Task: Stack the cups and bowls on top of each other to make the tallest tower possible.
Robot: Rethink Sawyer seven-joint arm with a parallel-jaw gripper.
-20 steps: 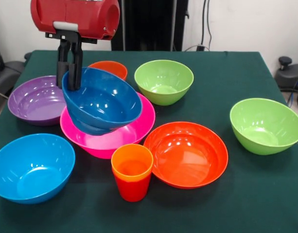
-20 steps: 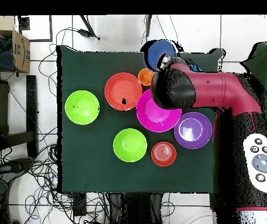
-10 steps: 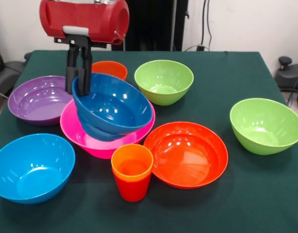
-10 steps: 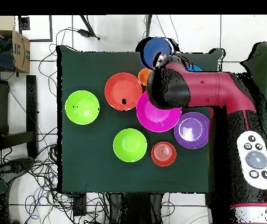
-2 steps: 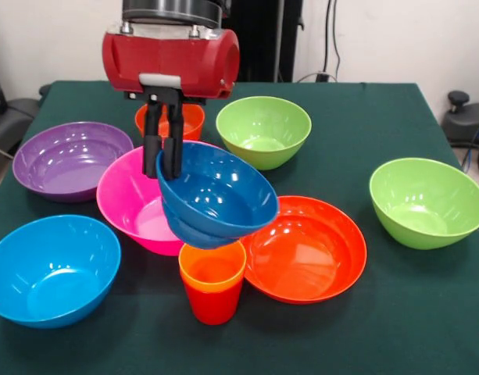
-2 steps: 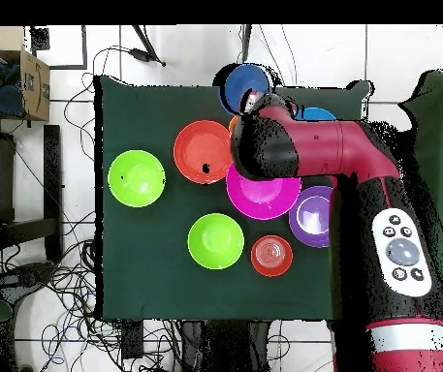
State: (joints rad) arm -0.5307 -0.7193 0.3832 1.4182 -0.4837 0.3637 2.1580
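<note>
While most of the pieces sit loose on the table (image 5: 380, 109), my tower (image 5: 212, 285) amounts to just two cups: the orange cup (image 5: 212, 266) nested in the red cup (image 5: 213, 305), at about six o'clock in the front view.

Largest to smallest, what is left:
- Pink bowl (image 5: 134, 211), centre-left, on the cloth, unstacked.
- Large orange-red bowl (image 5: 309, 246), at four o'clock from the pink one, touching or nearly touching it; empty.
- Light blue bowl (image 5: 51, 266), eight o'clock corner, alone.
- Purple bowl (image 5: 63, 160), ten o'clock, just beside the pink rim.
- Two lime green bowls: one (image 5: 262, 129) at twelve o'clock, the other (image 5: 427, 199) at three o'clock, well apart from the rest.
- Small orange-red bowl (image 5: 192, 117), behind my wrist, partly hidden.

In hand: the dark blue bowl (image 5: 219, 199). My gripper (image 5: 162, 152) is pinched narrow on its far rim, one finger inside the wall and one outside. The bowl hangs tilted, clear of the table, its base just above the orange cup's mouth, overlapping the pink bowl's rim in the front view. Overhead, my arm covers the cups; the blue bowl (image 6: 244, 85) shows near twelve o'clock.

Judgement: early in the job. One join done, one bowl about to land, seven bowls untouched. Wide bowls on a narrow cup base look tippy to me; this tilt wants levelling before release.
</note>
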